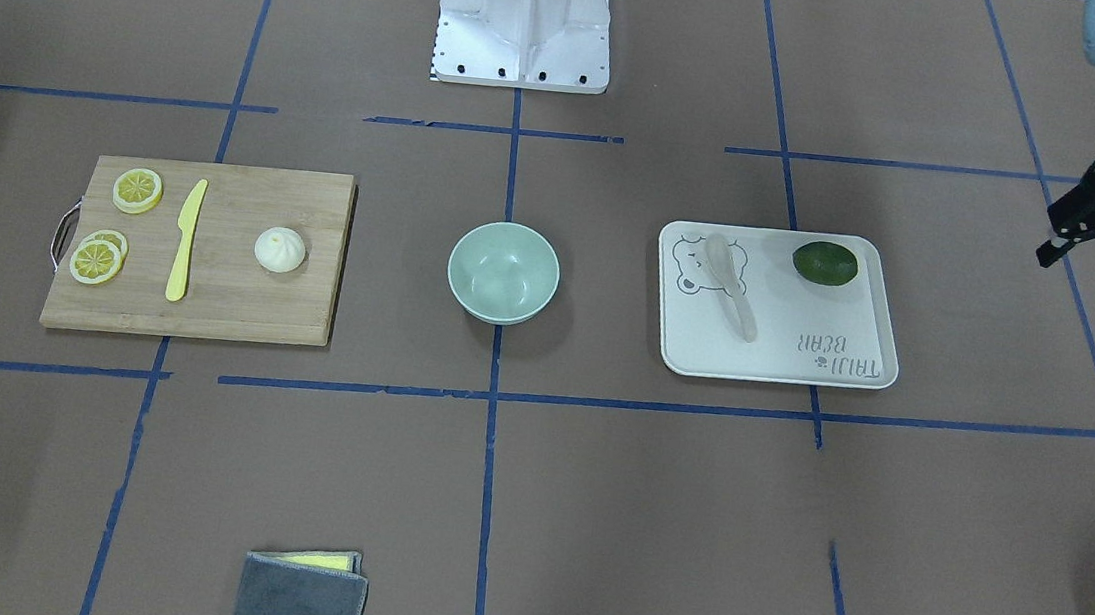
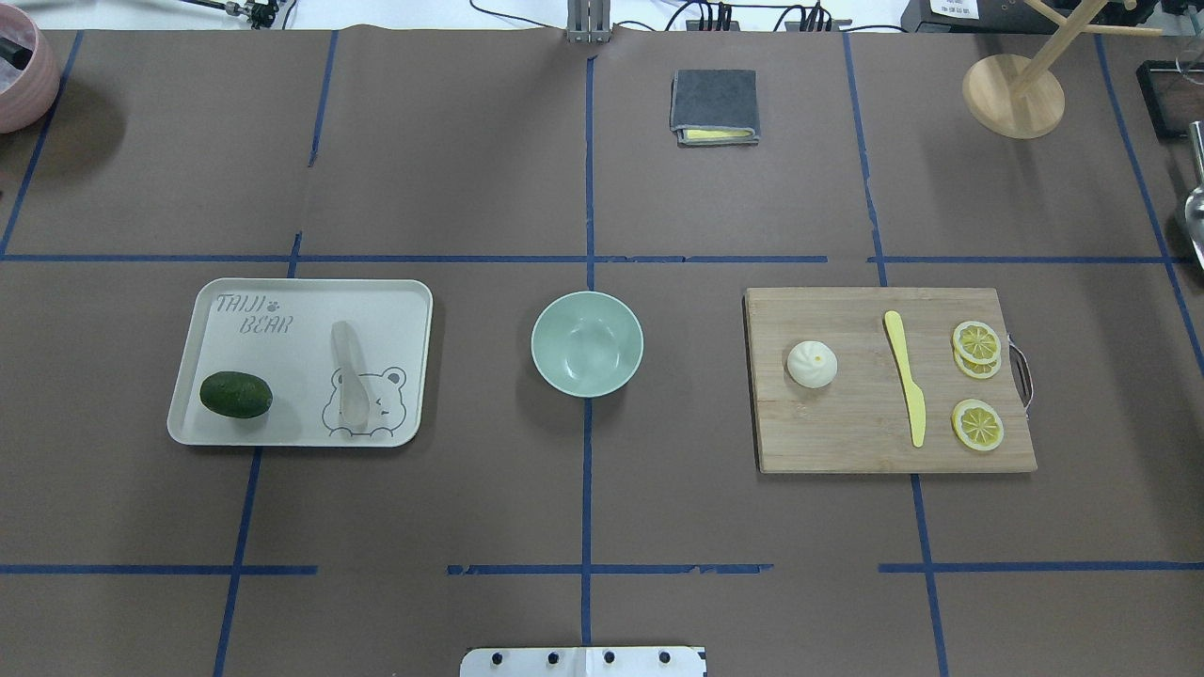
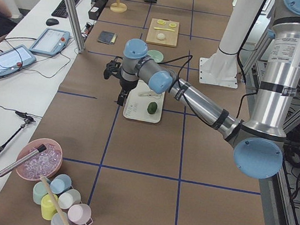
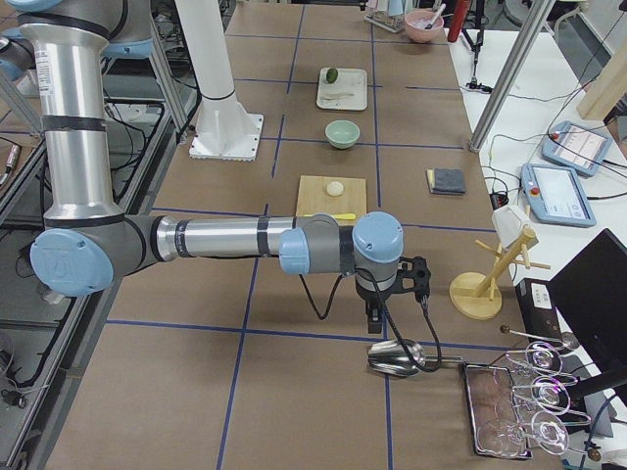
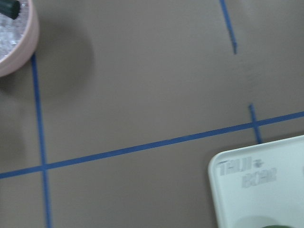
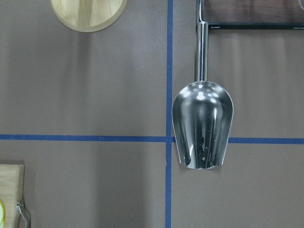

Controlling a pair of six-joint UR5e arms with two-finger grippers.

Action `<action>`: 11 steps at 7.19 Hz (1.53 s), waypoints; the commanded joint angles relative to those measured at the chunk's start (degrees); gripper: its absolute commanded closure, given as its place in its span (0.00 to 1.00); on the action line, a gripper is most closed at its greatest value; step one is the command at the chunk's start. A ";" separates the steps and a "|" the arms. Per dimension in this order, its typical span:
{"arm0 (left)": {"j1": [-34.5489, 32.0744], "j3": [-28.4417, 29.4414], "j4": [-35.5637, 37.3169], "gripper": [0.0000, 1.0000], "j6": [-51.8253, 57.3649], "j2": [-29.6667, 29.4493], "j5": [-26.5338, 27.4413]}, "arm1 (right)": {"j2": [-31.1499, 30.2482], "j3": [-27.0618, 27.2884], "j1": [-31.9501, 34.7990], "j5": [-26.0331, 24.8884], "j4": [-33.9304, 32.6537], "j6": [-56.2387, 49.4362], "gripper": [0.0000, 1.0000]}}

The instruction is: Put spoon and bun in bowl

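Note:
The beige spoon (image 1: 730, 285) lies on the white bear-print tray (image 1: 863, 368), beside a dark green lime (image 1: 825, 263). The cream bun (image 1: 280, 250) sits on the wooden cutting board (image 1: 236, 308). The mint-green bowl (image 1: 503, 273) stands empty at the table's middle, between tray and board. My left gripper (image 1: 1094, 265) hovers open and empty beyond the tray's outer side, apart from the spoon. My right gripper (image 4: 392, 294) hangs past the board's outer end, over a metal scoop (image 6: 203, 123). This gripper is open.
A yellow plastic knife (image 1: 184, 237) and lemon slices (image 1: 137, 190) lie on the board. A folded grey cloth (image 2: 714, 105) lies on the far side. A pink bowl of ice (image 5: 12, 38) and a wooden stand (image 2: 1014, 94) are at the far corners.

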 commanded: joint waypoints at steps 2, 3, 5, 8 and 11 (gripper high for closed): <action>18.76 0.76 -0.62 0.00 -27.79 -8.07 11.92 | -0.04 -0.72 -0.31 0.40 2.66 0.64 0.00; 24.03 4.16 -2.02 0.00 -34.90 -10.88 17.24 | 0.31 -0.46 -0.83 0.40 2.94 0.73 0.00; 28.99 8.31 -2.29 0.00 -38.66 -12.84 21.34 | 0.66 0.85 -2.14 2.75 3.37 4.57 0.00; 32.43 15.26 -8.96 0.04 -41.04 -13.63 23.89 | 0.58 7.52 -6.79 2.77 3.38 14.67 0.00; 34.19 16.50 -8.97 0.10 -40.86 -13.72 23.89 | 0.66 11.49 -9.96 2.77 3.38 21.27 0.00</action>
